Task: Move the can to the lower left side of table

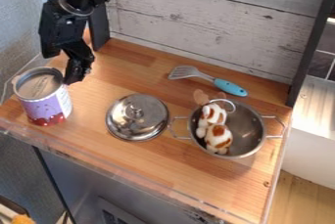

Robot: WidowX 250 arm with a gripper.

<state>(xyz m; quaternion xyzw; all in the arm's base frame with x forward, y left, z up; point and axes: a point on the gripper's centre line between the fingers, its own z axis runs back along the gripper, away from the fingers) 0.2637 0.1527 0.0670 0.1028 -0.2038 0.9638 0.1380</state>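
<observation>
I observe the black two-finger gripper at the left of the scene, hanging down over the table, its tip right by the right side of the can's rim. I cannot tell how far it is open, whether it touches the can, or whether it has hold of anything.

The purple-and-white cylindrical can, with red at its base and a grey metal top, stands upright at the left end of the light-brown wooden table, close to the near edge.

To the right of the can, apart from it, I note a round silver metal lid, lying knob up. Right of the lid is a silver metal pot with wire handles at left and right; a white-and-brown mottled object lies inside, along its left part.

Beyond the lid and pot lies a spatula with a slotted grey head and turquoise handle, its head pointing left, near the whitewashed plank wall.
</observation>
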